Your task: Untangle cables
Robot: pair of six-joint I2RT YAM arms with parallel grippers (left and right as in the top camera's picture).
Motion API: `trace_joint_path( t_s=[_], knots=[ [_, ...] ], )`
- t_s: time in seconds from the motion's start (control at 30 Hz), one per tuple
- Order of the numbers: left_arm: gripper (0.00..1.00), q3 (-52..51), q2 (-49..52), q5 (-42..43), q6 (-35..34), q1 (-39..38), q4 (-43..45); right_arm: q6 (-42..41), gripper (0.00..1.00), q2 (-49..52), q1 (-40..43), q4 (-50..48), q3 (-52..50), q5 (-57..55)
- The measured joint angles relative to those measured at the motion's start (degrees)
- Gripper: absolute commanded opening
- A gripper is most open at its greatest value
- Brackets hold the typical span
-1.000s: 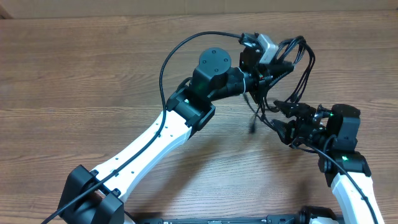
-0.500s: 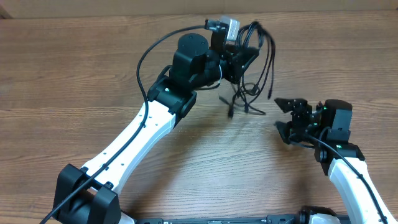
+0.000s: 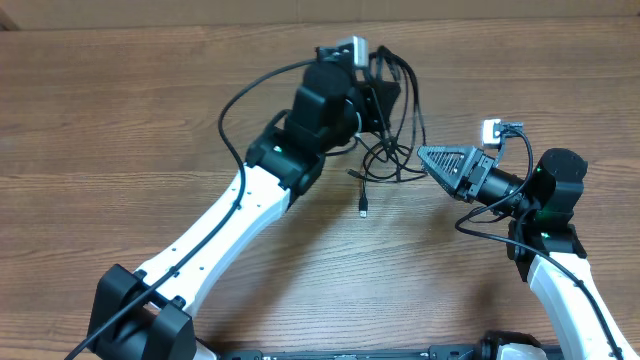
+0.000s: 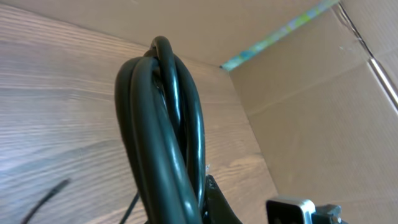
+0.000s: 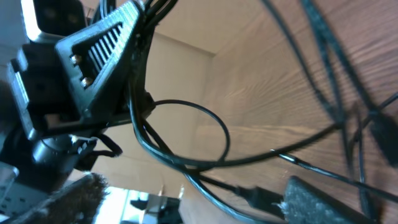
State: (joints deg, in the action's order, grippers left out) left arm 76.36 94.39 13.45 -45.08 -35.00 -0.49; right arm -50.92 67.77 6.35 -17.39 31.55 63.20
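Wood-grain bench (image 3: 120, 120) fills the overhead view, with a plain cardboard wall (image 3: 300, 10) along its far edge. The left arm reaches to the far middle, and its left pincer (image 3: 378, 88) is clamped together on a bunch of the cables (image 3: 384, 160). They hang from it in long black loops and gather in a loose tangle in the air just below. One strand trails nearer, ending in a small plug (image 3: 363, 209) hanging above the wood. From the left wrist, the gripped loops (image 4: 161, 143) stand close against the lens. The right pincer (image 3: 426, 155) points leftward, just beside the tangle and touching nothing I can make out. It is rolled on its side, so the gap is hard to see, but its jaws seem to stand apart, with both fingers showing at the frame's lower edge.
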Motion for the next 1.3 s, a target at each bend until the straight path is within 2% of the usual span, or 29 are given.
trace_joint_path(
  t_s=[0.03, 0.4, 0.6, 1.07, 1.2, 1.3],
  knots=[
    [0.04, 0.0, 0.0, -0.3, -0.3, -0.7, 0.2, 0.8, 0.77, 0.0, 0.0, -0.1, 0.0, 0.9],
    [0.04, 0.0, 0.0, -4.2, -6.5, -1.6, 2.9, 2.1, 0.75, 0.0, 0.0, -0.1, 0.0, 2.6],
    [0.04, 0.0, 0.0, -4.3, -10.0, -1.6, 2.9, 2.4, 0.69, 0.0, 0.0, -0.1, 0.0, 3.1],
    [0.04, 0.0, 0.0, -4.3, -22.0, -1.6, 2.9, 2.6, 0.65, 0.0, -0.5, -1.1, 0.0, 4.1],
    [0.04, 0.0, 0.0, -4.3, -23.2, -1.8, 2.9, 2.6, 0.57, 0.0, -1.6, -2.0, 0.0, 4.1],
    [0.04, 0.0, 0.0, -4.3, -23.7, -2.4, 2.9, 2.6, 0.43, 0.0, -2.2, -2.8, 0.0, 4.0]
  ],
)
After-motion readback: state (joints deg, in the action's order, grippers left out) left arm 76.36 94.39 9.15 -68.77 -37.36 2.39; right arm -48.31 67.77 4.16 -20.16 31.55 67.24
